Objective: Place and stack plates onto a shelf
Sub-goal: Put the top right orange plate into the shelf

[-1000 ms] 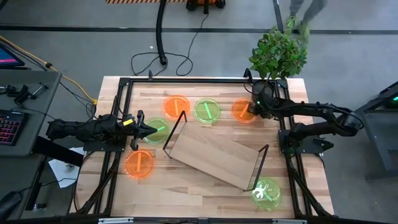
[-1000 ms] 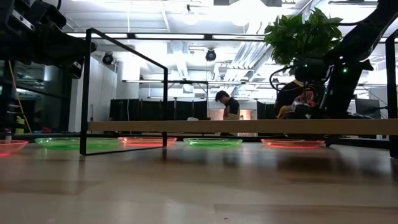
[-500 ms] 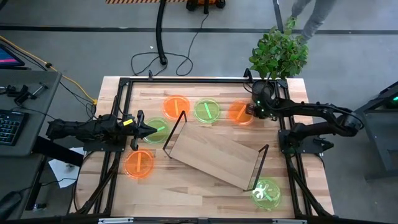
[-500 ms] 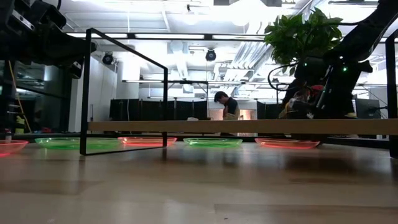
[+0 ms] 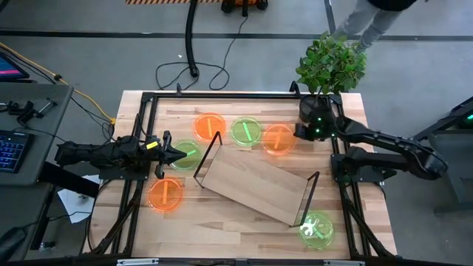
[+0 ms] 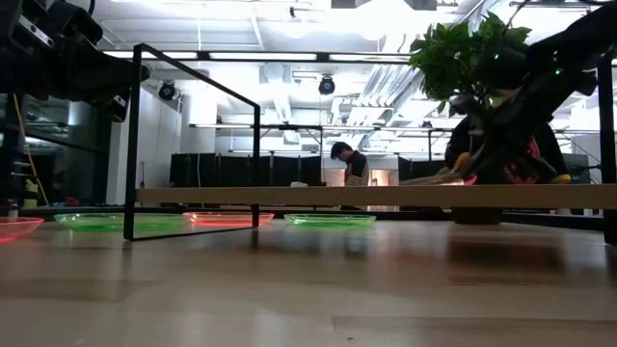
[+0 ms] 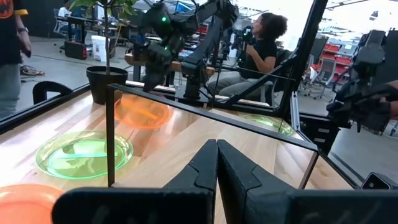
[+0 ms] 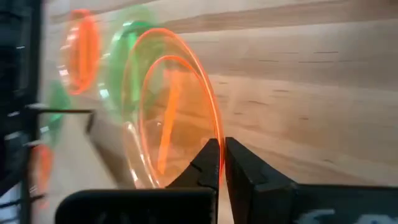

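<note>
My right gripper (image 5: 296,133): fingers clenched on the orange plate's (image 5: 278,138) rim, lifted beside the shelf (image 5: 255,185). My left gripper (image 5: 179,154): fingers clenched empty, over a green plate (image 5: 188,159).

Both arms are dark, almost black, built of chunky jointed segments with matte housings. The left arm (image 5: 111,155) carries a small yellow-green mark near its wrist and narrows to two pointed black fingers (image 7: 214,171), wedge-shaped with smooth flat faces. The right arm (image 5: 384,140) shows a small green light glowing at its wrist, and its fingers (image 8: 221,165) are the same black tapered wedges above a broad dark wrist block.
</note>
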